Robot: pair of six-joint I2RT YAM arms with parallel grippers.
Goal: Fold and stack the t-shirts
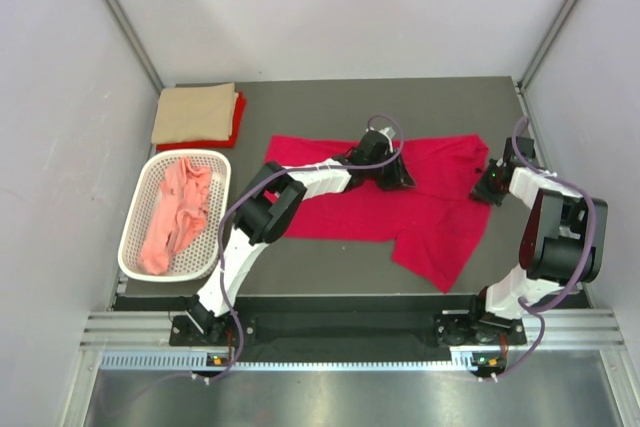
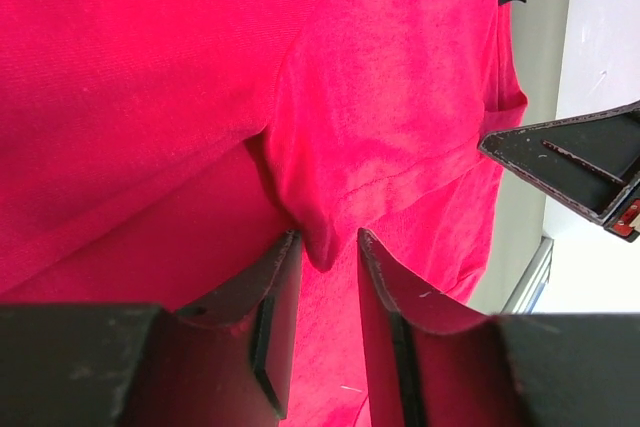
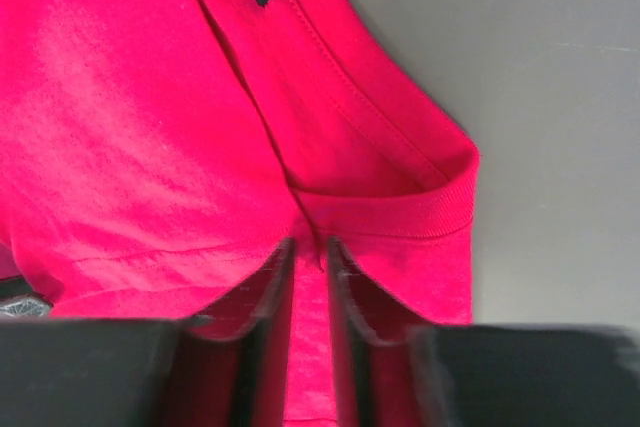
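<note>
Crimson t-shirt [image 1: 420,212] spread flat; left hand [image 2: 325,252] pinching fold, right hand [image 3: 310,252] pinching collar edge.

A crimson t-shirt [image 1: 400,202] lies spread on the counter [image 1: 340,107] under both arms' jaws, with a basket of pink cloth [image 1: 175,212] and folded shirts [image 1: 197,115] well left of them.

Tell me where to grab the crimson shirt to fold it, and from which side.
Take the crimson shirt at its collar end, beside the ribbed neckband, coming down from above. It lies flat on the table, and the doubled band gives a firm ridge. The right claw is already pinching there.
</note>
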